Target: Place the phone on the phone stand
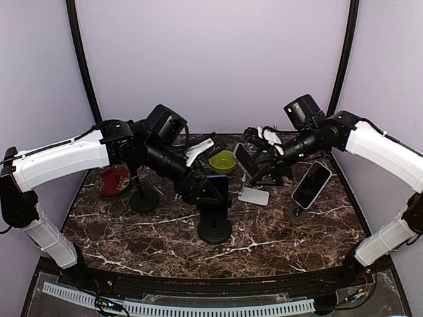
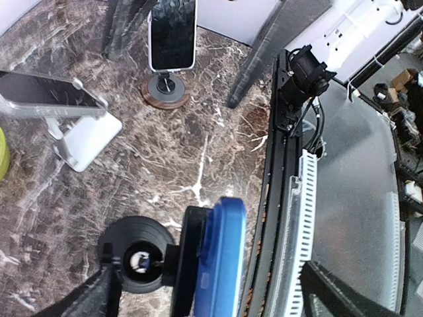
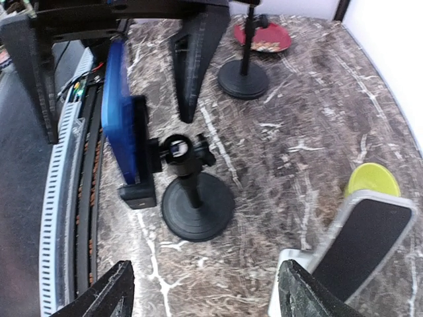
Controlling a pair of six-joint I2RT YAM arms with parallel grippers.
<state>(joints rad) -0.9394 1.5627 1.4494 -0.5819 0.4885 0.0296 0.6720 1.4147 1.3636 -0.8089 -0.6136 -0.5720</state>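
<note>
Left claw (image 2: pixel 206 274) is spread wide and pinches nothing. Its two dark fingers (image 2: pixel 86 300) stand either side of the blue-cased slab phone (image 2: pixel 221 257), apart from it as far as the wrist views show. That phone rests against the cradle (image 3: pixel 140 158) of the black phone stand with a round weighted foot (image 3: pixel 197 205), near the front edge of the dark marbled worktop (image 2: pixel 198 132). Right claw (image 3: pixel 203 264) is likewise spread and empty. It hangs near the white angled metal stand (image 2: pixel 82 135) that carries a dark phone (image 2: pixel 39 92).

By my reading the placing is all but done, so the hazards lie in the retreat. A finger pulled away crookedly could clip the phone's edge and drag it out of the cradle. It could also lever the whole stand over, since the load sits high on a thin stem and off to one side of the foot. Whether the cradle's lower lip truly catches the phone I cannot tell; if not, the phone may slide off. A fall on that side would land close to the worktop's front edge. The right arm, close by, might also nudge the white stand.
</note>
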